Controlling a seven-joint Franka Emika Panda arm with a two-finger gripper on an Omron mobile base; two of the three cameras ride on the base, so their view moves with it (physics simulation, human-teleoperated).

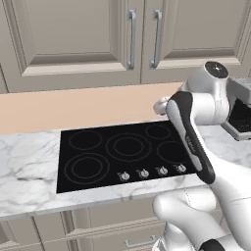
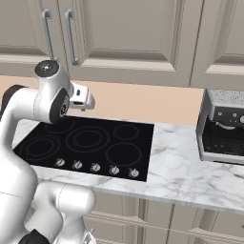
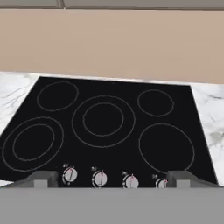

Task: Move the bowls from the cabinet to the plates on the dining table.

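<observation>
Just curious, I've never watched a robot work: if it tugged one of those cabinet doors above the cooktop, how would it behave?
The cabinet door looks rigid, so it would probably swing rather than flex. Its smooth metal bar handle may be slippery.

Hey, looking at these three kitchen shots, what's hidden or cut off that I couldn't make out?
- Inside of the cabinet: both base views, its doors are shut, so any contents are hidden.
- Cooktop knob markings: too small to read in any view.
- Coffee machine: cut off by the right edge in both base views.
- Gripper: hand view shows just the tips of its open fingers.
</observation>
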